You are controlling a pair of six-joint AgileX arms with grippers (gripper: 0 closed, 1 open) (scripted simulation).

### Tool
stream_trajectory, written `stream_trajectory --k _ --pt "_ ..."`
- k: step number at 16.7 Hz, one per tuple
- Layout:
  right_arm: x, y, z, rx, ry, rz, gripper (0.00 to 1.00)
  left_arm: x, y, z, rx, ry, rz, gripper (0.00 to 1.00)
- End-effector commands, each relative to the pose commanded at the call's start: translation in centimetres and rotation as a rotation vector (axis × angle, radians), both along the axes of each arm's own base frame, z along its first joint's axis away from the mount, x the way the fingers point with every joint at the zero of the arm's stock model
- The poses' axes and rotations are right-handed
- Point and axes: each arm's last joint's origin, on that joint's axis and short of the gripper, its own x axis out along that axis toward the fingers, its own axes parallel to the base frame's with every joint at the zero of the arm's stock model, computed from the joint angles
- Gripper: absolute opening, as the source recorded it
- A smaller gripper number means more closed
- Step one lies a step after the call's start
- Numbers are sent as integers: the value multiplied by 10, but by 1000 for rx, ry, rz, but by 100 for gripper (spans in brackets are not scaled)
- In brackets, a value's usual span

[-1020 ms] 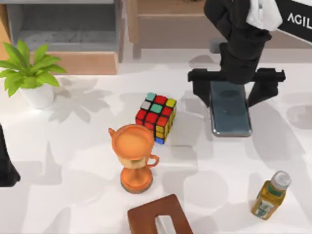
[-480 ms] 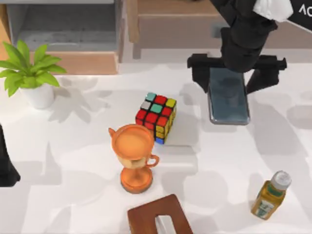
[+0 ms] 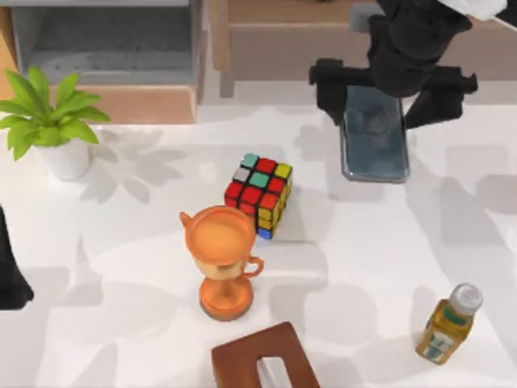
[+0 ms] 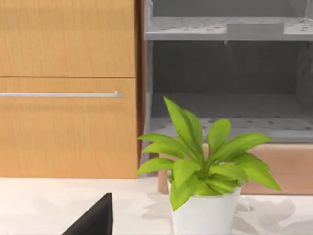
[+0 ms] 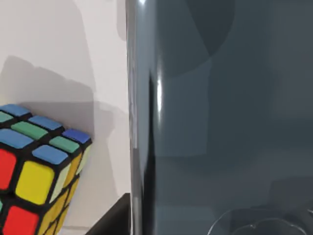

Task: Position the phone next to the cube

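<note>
The phone (image 3: 374, 137), a dark glossy slab with a silver rim, hangs in my right gripper (image 3: 386, 93) over the back right of the table. The gripper is shut on its long sides at the far end. The cube (image 3: 258, 194), with red, yellow and teal stickers, rests on the table to the left of the phone and nearer the front, well apart from it. In the right wrist view the phone (image 5: 220, 122) looms close, with the cube (image 5: 34, 176) beyond its edge. My left arm (image 3: 8, 275) is parked at the table's left edge.
An orange trophy cup (image 3: 222, 259) stands just in front of the cube. A brown box (image 3: 265, 364) lies at the front edge, a juice bottle (image 3: 448, 323) at the front right, and a potted plant (image 3: 48, 121) at the back left. Wooden cabinets (image 3: 266, 32) line the back.
My right gripper has carried the phone toward the back of the table, away from the front edge. The cube and the other things have stayed put.
</note>
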Motion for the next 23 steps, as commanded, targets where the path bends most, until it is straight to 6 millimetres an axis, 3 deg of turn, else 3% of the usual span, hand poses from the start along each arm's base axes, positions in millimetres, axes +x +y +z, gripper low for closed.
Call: stream_trajectory --k 7,12,17,23 --pt "0 1 12 31 -62 2 0 0 0 0 0 0 0 100" --pt "2 3 7 35 -69 2 0 0 0 0 0 0 0 100" --pt "5 4 -14 17 -32 2 0 0 0 0 0 0 0 100" --pt "6 5 -67 -42 91 1 0 0 0 0 0 0 0 100"
